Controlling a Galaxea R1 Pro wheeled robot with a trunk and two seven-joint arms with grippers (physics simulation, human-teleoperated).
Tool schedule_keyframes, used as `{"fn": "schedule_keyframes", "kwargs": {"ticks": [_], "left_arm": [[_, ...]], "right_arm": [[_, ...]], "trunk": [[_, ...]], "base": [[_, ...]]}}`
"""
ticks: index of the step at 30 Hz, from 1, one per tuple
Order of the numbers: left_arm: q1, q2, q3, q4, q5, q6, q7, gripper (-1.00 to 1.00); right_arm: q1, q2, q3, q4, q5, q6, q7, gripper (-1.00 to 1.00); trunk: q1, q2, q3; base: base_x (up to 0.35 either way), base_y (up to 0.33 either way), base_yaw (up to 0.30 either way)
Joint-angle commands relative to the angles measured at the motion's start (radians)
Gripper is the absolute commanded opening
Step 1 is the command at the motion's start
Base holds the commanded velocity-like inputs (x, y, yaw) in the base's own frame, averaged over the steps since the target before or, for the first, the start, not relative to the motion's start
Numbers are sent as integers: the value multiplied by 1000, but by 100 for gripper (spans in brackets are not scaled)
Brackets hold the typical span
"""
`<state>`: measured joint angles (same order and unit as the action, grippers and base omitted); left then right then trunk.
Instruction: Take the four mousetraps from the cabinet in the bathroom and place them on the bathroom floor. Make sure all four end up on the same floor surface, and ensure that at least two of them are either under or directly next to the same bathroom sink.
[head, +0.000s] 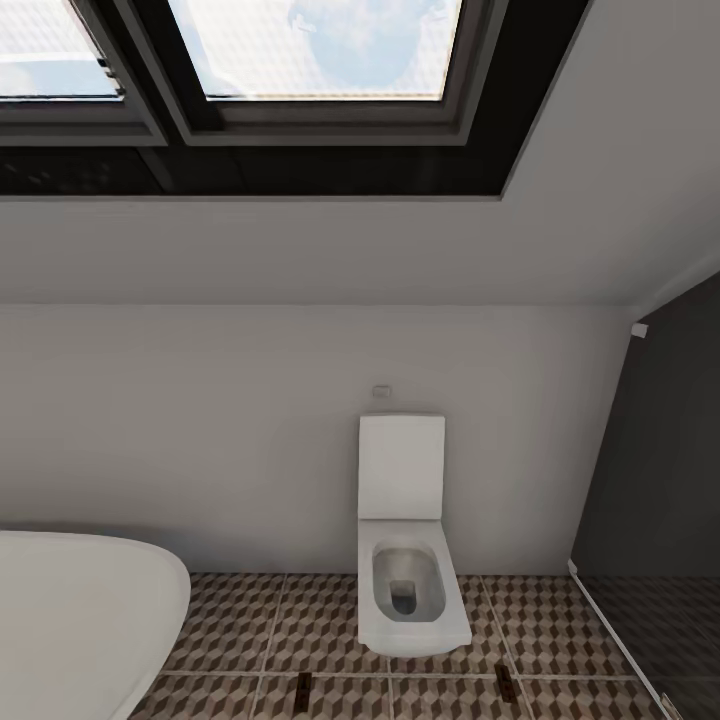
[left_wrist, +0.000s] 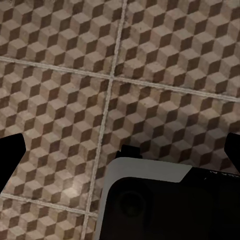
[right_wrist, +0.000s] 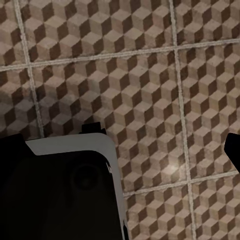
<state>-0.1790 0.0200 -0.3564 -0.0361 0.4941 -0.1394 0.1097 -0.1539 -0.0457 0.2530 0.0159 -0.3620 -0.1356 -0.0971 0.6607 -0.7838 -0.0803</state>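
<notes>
Your left fingers (left_wrist: 14, 155) and right fingers (right_wrist: 235, 147) show only as dark tips spread wide at the frame edges, holding nothing, with the bathroom floor (left_wrist: 150, 60) beneath them. Ahead, two small dark pieces (head: 304, 684) lie on the tiles, too small to identify. Around you stand a white toilet (head: 405, 570), a white bathtub (head: 80, 620) and a dark glass screen (head: 660, 520).
</notes>
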Motion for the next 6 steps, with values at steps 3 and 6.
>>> {"fn": "schedule_keyframes", "kwargs": {"ticks": [3,6], "left_arm": [[0,0,-8,-1,7,-2,3,100],[0,0,-9,-1,6,-2,3,100]], "right_arm": [[-1,1,8,2,-9,-4,-1,100],[-1,1,7,2,-10,-4,-1,100]], "trunk": [[0,-1,-2],[0,-1,-2]], "base": [[0,0,0],[0,0,0]]}}
